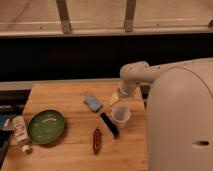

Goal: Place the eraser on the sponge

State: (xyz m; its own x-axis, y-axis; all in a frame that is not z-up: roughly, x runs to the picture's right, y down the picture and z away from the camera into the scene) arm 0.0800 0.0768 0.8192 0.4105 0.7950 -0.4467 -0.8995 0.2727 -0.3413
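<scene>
The eraser [109, 124] is a narrow black bar lying on the wooden table [65, 95], just left of a clear cup [120, 114]. The sponge [92, 103], a small light-blue pad, lies a little up and left of the eraser, apart from it. My gripper [114, 98] hangs off the white arm above the cup, right of the sponge and above the eraser's far end. Nothing appears to be in it.
A round green plate [46, 126] sits at the left, with a white bottle [21, 133] at the table's left edge. A dark red-brown oblong item [96, 140] lies near the front. My white body [180, 125] fills the right side.
</scene>
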